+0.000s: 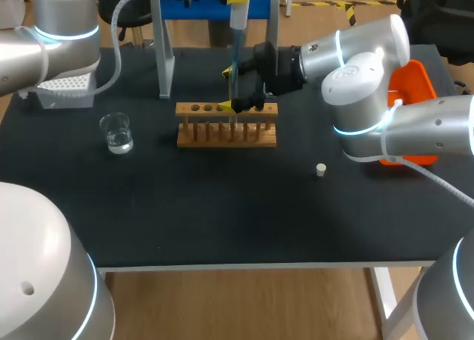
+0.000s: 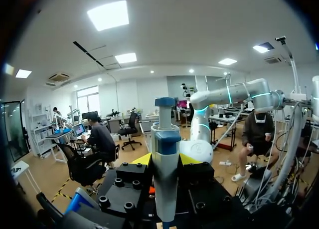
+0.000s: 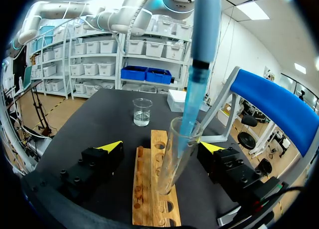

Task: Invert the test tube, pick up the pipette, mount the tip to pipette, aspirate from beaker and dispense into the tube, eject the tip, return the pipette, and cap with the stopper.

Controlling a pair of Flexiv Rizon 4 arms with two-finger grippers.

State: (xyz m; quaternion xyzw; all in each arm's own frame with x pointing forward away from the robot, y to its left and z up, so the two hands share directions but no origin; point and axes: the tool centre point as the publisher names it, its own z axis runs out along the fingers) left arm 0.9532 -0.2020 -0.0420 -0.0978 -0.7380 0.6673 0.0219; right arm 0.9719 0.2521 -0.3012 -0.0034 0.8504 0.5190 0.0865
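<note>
Your left gripper (image 2: pixel 166 160) clamps the pipette (image 2: pixel 166 139), tip (image 3: pixel 192 112) inside the test tube (image 3: pixel 172 169); right gripper (image 3: pixel 162 146) gapes around it; the beaker (image 1: pixel 117 132), well apart, holds clear liquid.

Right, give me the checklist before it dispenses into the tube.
1. Pipette clamped in left pincer: ok.
2. Tip inside the tube mouth: ok.
3. Tube seated in rack: ok, though it leans.
4. Right pincer steadying the tube: not ok, open and not gripping it.
5. Liquid in the tip: cannot tell.
6. Stopper free for capping: ok.
</note>
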